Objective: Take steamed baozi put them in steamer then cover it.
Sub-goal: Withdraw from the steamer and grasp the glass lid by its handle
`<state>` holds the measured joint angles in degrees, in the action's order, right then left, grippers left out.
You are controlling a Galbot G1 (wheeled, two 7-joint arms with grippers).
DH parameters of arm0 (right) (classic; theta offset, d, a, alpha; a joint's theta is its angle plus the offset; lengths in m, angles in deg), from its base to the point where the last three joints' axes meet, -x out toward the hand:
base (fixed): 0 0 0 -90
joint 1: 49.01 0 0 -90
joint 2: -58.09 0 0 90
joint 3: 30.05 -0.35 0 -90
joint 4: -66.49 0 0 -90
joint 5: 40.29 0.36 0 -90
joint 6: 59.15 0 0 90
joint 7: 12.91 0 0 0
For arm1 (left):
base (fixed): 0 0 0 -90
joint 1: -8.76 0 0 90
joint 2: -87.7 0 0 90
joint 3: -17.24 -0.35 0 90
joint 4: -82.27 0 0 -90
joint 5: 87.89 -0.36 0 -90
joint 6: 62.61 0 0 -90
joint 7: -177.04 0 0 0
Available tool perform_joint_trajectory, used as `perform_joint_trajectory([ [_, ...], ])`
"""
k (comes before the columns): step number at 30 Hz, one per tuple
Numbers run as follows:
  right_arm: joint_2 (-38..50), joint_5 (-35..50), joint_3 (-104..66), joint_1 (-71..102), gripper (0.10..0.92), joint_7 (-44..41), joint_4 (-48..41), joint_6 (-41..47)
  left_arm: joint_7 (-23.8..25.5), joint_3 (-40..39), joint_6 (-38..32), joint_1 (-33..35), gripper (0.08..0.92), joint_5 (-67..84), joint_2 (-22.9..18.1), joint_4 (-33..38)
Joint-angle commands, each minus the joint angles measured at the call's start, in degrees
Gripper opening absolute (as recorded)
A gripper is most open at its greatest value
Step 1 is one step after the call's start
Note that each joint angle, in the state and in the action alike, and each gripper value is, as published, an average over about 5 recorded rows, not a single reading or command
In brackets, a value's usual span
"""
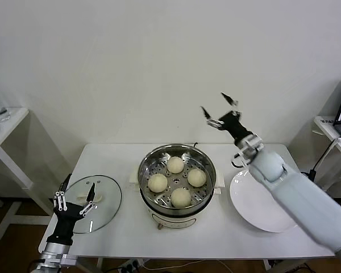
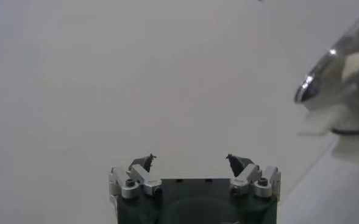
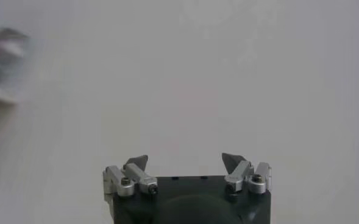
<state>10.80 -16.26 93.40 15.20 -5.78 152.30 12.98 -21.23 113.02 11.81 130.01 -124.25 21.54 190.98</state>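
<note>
Several cream-white baozi lie on the perforated tray inside the shiny steel steamer at the table's middle. The clear glass cover with its white handle lies flat on the table left of the steamer. My left gripper is open and empty, high above the cover's near-left edge. My right gripper is open and empty, raised high behind and right of the steamer. The steamer's rim also shows in the left wrist view.
A flat white plate lies on the table right of the steamer, under my right arm. A small white side table stands at far left, and a laptop desk at far right.
</note>
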Motion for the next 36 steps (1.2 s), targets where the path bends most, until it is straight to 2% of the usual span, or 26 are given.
perform_joint_trajectory([
  [1, -7.60, -4.04, -34.39, 35.74, 0.823, 2.37, 2.05, -2.92, 0.17, 2.99, -0.60, -0.82, 0.823, -20.91, 1.95, -10.76],
  [9, -13.25, -5.85, -37.13, 41.37, 0.823, 1.01, 2.51, -4.66, -0.22, 1.77, 2.85, -3.48, 0.823, -29.04, 1.88, -19.46],
  [15, -14.38, -6.63, -37.30, 42.43, 0.823, 0.51, 2.59, -4.99, -3.27, 0.69, 2.85, -7.27, 0.823, -34.36, 1.34, -23.96],
  [25, -15.20, -8.34, -36.46, 41.67, 0.823, 0.29, 0.95, -5.20, -7.66, -1.17, 2.86, -14.18, 0.823, -36.23, 0.77, -29.30],
  [36, -15.74, -9.79, -35.77, 40.69, 0.823, -0.28, -0.47, -5.39, -7.45, -2.79, 4.27, -17.53, 0.823, -36.11, 0.66, -31.14],
])
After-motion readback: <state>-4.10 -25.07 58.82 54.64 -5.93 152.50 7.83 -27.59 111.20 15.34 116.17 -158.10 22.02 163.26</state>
